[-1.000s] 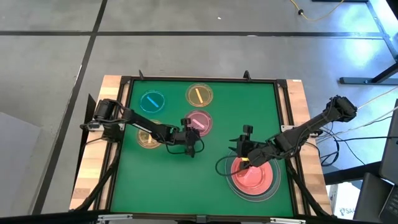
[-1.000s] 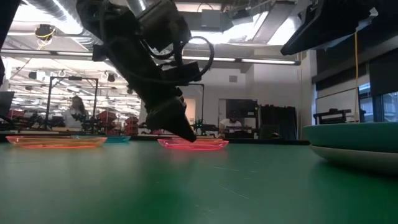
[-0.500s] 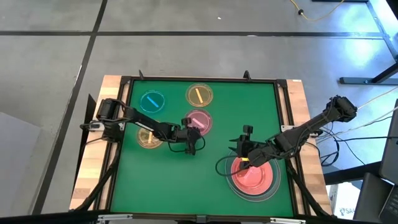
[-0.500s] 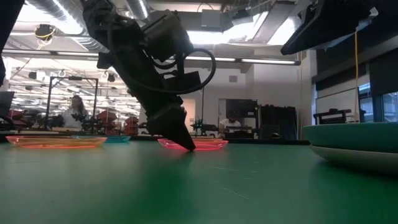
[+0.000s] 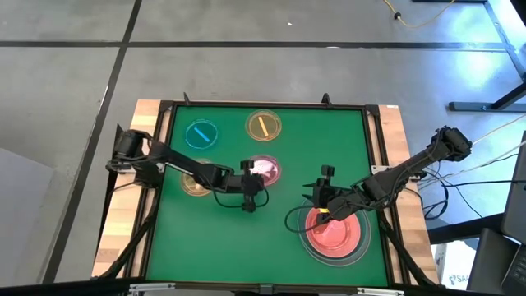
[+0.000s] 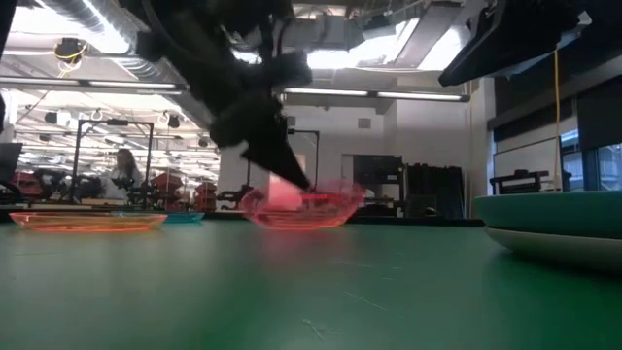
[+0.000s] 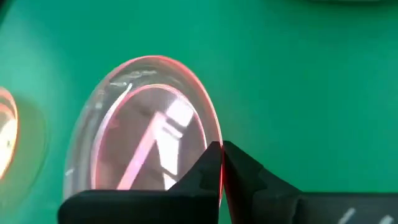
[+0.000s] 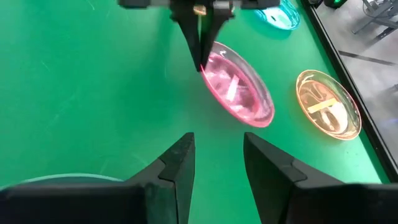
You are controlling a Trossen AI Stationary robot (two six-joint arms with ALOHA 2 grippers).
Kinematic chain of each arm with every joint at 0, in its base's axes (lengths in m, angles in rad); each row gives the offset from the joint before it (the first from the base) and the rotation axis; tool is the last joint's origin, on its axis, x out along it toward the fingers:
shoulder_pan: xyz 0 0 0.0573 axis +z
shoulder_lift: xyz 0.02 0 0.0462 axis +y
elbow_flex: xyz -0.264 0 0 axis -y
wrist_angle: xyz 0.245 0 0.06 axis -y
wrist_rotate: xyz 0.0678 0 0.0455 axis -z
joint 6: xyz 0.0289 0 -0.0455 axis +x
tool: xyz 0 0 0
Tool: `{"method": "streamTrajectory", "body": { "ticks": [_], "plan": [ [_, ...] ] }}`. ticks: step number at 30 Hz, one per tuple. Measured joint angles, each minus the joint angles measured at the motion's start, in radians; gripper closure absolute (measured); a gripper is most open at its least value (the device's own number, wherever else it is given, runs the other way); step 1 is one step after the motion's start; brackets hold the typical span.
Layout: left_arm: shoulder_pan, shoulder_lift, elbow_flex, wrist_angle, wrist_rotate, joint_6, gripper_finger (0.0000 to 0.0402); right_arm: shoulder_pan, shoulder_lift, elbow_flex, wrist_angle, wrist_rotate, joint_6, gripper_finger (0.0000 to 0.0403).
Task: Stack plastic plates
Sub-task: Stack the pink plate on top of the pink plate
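Note:
My left gripper (image 5: 253,182) is shut on a small translucent pink plate (image 5: 265,170) near the middle of the table. The same plate (image 6: 296,206) shows tilted in the low view. My right gripper (image 8: 214,155) is open and touches nothing. It hovers over the far-left rim of the large plate stack (image 5: 333,233): a pink plate on top, teal and grey-white below it. Small plates lie flat on the mat: a blue one (image 5: 201,133), a yellow one (image 5: 263,125), and an orange-yellow one (image 5: 196,182) partly under my left arm. My left gripper pinches the pink plate's rim (image 7: 219,163) on its near-left side, one finger inside the dish and one outside. The fingers (image 8: 200,43) slant down from above. The held rim is raised and the plate tilts; whether its opposite rim still touches the mat I cannot tell.
Green mat (image 5: 246,247) inside a dark frame on a wooden table. Bare mat lies between the pink plate and the large stack and along the near-left part. Cables loop beside my right gripper. People and benches show far behind in the low view.
My left gripper has risen slightly and drawn the pink plate a little toward the table's near-right. The plate, flat on the mat a second ago, now stands tilted with its held rim lifted.

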State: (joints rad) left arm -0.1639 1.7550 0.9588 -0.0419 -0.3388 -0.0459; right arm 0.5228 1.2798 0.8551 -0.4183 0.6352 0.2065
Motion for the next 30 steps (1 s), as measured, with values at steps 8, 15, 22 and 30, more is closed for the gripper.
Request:
{"method": "streamTrajectory", "body": {
  "ticks": [8,15,22,30],
  "plan": [
    [-0.102,-0.023,0.086,0.005,0.004,0.11,0.0399,-0.002,0.098,0.0,0.09,-0.064,-0.056,0.0274],
    [-0.156,-0.023,0.159,0.007,0.017,0.159,0.04,-0.002,0.183,0.0,0.269,-0.071,-0.283,0.0274],
    [-0.178,-0.023,0.167,0.004,0.014,0.187,0.04,-0.001,0.184,0.0,0.312,-0.065,-0.34,0.0274],
    [-0.168,-0.023,0.169,-0.015,0.014,0.176,0.04,0.0,0.184,0.029,0.316,-0.062,-0.346,0.0274]
  ]
}}
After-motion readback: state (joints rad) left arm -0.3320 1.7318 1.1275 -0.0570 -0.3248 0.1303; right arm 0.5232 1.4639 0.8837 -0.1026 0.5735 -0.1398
